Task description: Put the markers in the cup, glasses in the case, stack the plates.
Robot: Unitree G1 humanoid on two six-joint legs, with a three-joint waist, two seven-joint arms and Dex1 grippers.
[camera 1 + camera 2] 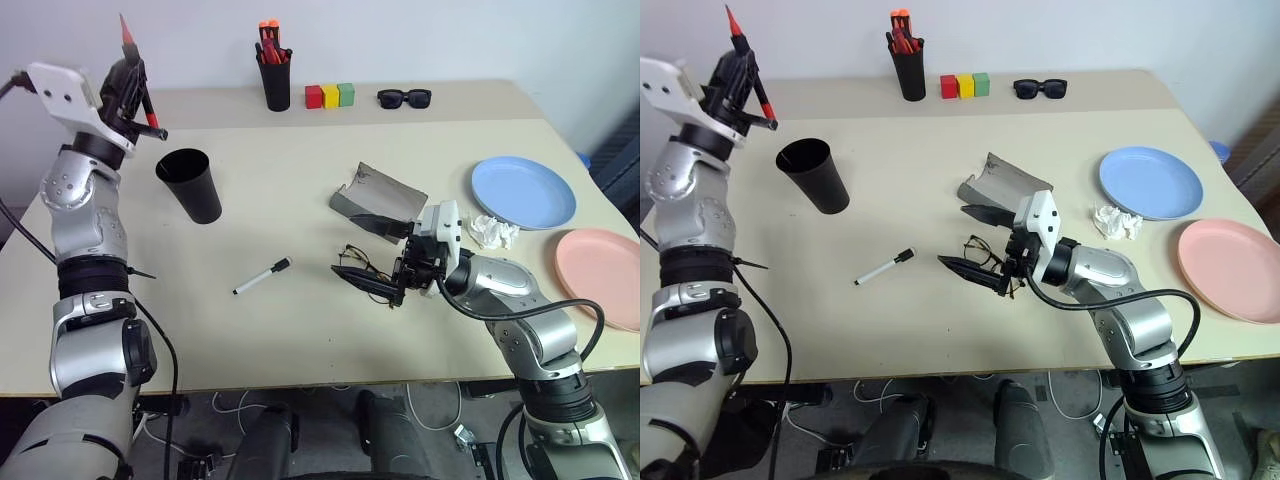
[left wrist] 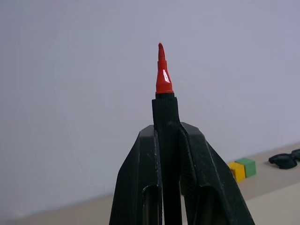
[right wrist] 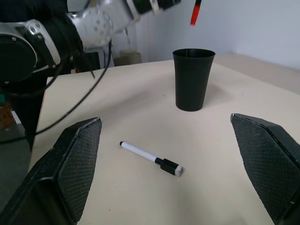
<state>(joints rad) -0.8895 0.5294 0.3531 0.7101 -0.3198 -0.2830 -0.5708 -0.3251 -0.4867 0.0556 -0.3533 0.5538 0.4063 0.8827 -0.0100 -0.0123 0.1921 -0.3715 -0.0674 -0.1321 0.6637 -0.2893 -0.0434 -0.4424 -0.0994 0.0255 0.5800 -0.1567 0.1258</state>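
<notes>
Right now the left end effector (image 1: 128, 85) is clamped on the red-capped marker (image 1: 127, 35), held high above the counter (image 1: 280, 170) with the red cap pointing up toward the wall. It sits up and to the robot's left of the black cup (image 1: 190, 185), which stands upright and apart from everything else. The white marker (image 1: 262, 276) with the black cap lies flat on bare counter between the cup and the right end effector (image 1: 985, 250), whose fingers stand wide apart and grip nothing, just beside the wire-framed glasses (image 1: 362, 268). The grey case (image 1: 378, 200) lies open just behind the glasses. The blue plate (image 1: 523, 192) and pink plate (image 1: 603, 275) rest side by side, not stacked, near the counter's right edge, with a crumpled tissue (image 1: 494, 231) beside the blue one.

The main risk, as I judge it, is the drop into the cup: the marker is pinched high on its body and angled upward, so it must be tipped over before release. Let go while off-centre, it could strike the rim, topple the light cup, or roll away. The cup is tall and tapered to a narrow base, so a nudge from the descending fingers could tip it.

Room is generous around the cup on all sides. The pen holder (image 1: 274, 75), coloured blocks (image 1: 330, 96) and sunglasses (image 1: 404, 97) stay well back along the far edge. The pink plate already overhangs the right edge of view, so its clearance there cannot be told.
</notes>
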